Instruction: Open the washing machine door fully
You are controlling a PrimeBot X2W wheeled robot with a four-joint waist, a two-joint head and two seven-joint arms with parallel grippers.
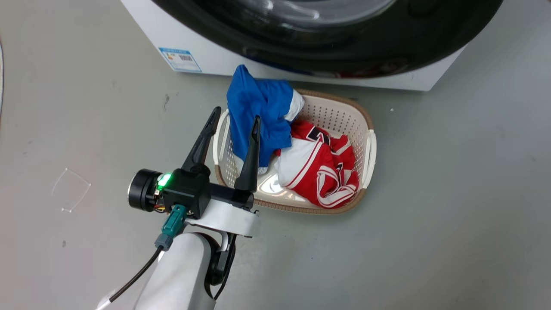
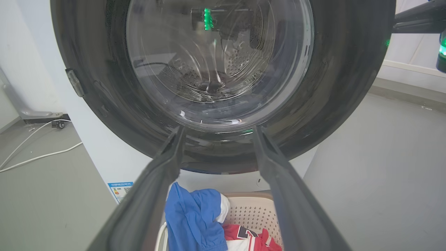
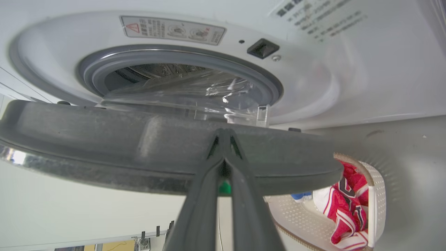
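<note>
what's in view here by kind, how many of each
washing machine: 1
laundry basket: 1
garments: 2 (blue garment, red-and-white jersey)
grippers: 2 (left gripper, right gripper)
total: 6

Black-rimmed, glass-bowled washing machine door (image 2: 345,87) ajar; white washing machine (image 2: 104,153) upright behind it.

Glossy black is shown on the washing machine door (image 2: 348,87); a blue cloth (image 1: 258,112) and a red-and-white striped jersey (image 1: 327,168) are seen in a cream perforated basket (image 1: 340,114), mid-frame.
</note>
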